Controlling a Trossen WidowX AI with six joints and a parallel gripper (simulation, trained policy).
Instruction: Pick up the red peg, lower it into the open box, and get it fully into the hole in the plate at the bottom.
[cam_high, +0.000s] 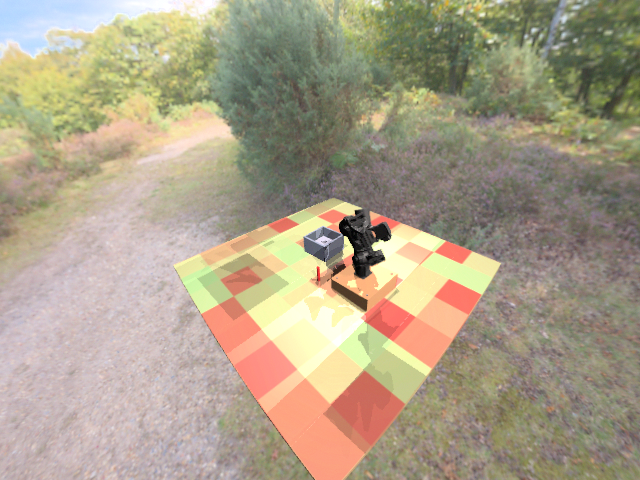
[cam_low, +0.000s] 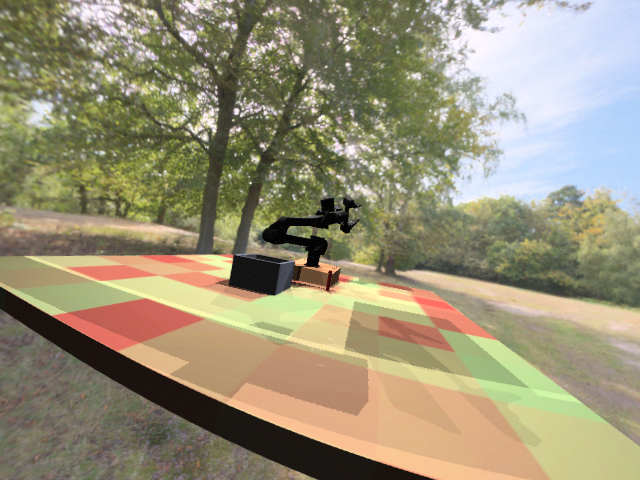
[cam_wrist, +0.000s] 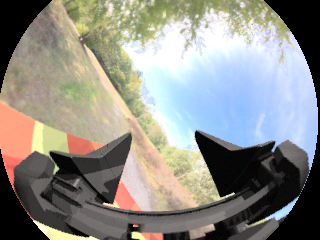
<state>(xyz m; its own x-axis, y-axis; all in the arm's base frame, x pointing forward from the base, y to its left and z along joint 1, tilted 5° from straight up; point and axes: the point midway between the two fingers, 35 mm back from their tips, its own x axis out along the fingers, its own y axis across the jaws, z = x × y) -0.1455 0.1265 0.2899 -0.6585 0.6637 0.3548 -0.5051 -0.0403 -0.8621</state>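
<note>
The red peg (cam_high: 318, 274) (cam_low: 329, 280) stands upright on the table, outside the box and close to the arm's wooden base. The grey open box (cam_high: 314, 250) (cam_low: 258, 275) stands beside it. In the top view a pale plate with a small dark mark shows inside the box; in the exterior view the box walls hide the inside. My gripper (cam_low: 357, 213) (cam_wrist: 163, 134) is open and empty, raised high above the table and well away from the peg and box. The wrist view shows neither the peg nor the box between or beyond the fingers.
The black arm stands on a wooden base block (cam_high: 349, 293) (cam_low: 311, 275) near the peg and the box. The patchwork-coloured table (cam_high: 276, 364) (cam_low: 170, 320) carries them all. Its edges show in the top and exterior views, with grass and trees beyond.
</note>
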